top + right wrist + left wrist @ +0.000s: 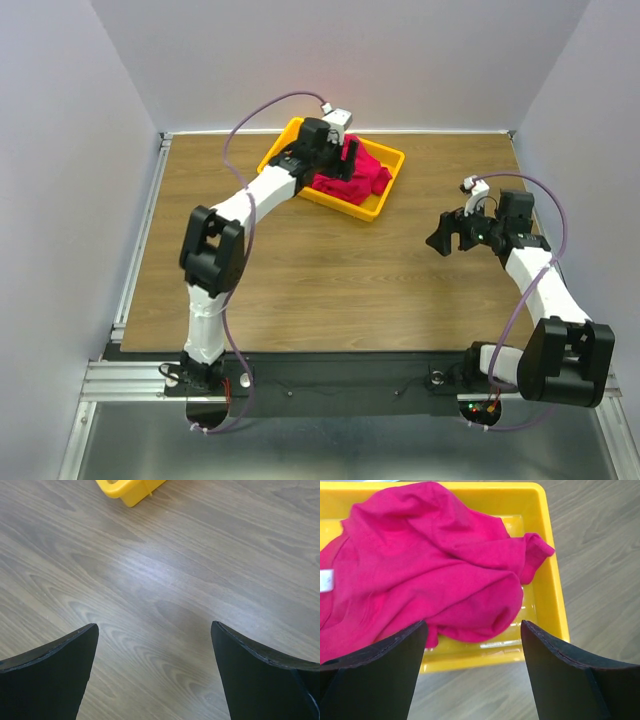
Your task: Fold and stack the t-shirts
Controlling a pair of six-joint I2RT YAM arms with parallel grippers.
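Note:
A crimson-red t-shirt (366, 176) lies crumpled in a yellow tray (386, 208) at the back of the table. In the left wrist view the t-shirt (430, 570) fills most of the tray (553, 585), its white neck label (326, 580) at the left edge. My left gripper (347, 152) hovers over the tray's left side. Its jaws stand apart in the left wrist view, the left gripper (474, 630) open just above the shirt's near fold and the tray's rim, with nothing between them. My right gripper (441, 240) hangs open over bare wood at the right (155, 630).
The wooden table (330, 280) is walled at the back and on both sides. A corner of the yellow tray (127, 491) shows at the top of the right wrist view. A metal rail (140, 230) runs along the table's left edge.

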